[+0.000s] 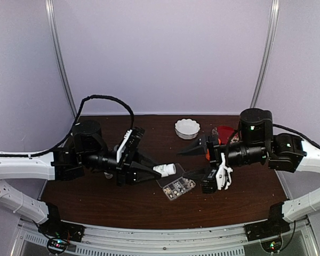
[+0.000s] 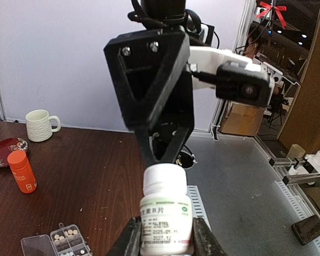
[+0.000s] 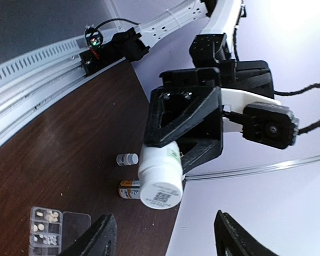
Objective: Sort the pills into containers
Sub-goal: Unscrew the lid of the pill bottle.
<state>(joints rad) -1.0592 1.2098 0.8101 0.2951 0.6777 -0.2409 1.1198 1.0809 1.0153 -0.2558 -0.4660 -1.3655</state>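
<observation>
Top external showed the left end effector [image 1: 156,170] clamped on a white bottle [image 1: 165,170] raised near the organizer box [image 1: 193,184], pills [image 1: 177,188] in its compartments, and the right end effector [image 1: 194,161] wide open, empty; we judged a slipping cap twist could scatter pills across the surface [image 1: 96,202].

Three views
We look down from behind; wrist cameras face each other closely, sharing the white bottle [image 2: 166,213] and organizer box [image 2: 64,240].

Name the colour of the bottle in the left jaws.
White bottle, label printed green; clearest in left wrist view.
</observation>
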